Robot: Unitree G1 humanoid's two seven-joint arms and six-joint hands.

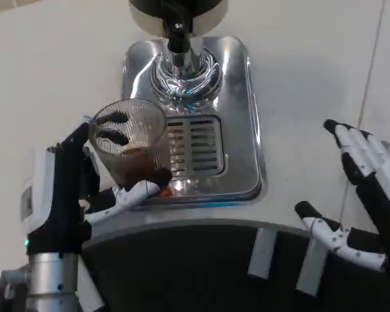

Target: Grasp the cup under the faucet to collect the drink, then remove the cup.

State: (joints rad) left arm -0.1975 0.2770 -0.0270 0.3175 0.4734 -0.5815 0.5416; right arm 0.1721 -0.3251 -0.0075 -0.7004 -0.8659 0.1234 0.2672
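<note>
A clear ribbed plastic cup [131,144] with a little brown drink at its bottom is gripped by my left hand [78,188], whose fingers wrap around its lower part. The cup sits tilted at the left front of the shiny metal drip tray [237,117], left of and nearer than the chrome faucet [182,65] with its black lever. My right hand [364,195] hovers at the right, off the tray, fingers spread and holding nothing.
The dispenser's dark round body [179,10] rises at the top edge behind the faucet. A slotted grille [195,146] lies in the tray's middle. White tabletop [39,65] lies on both sides; the dark table edge [201,266] runs along the bottom.
</note>
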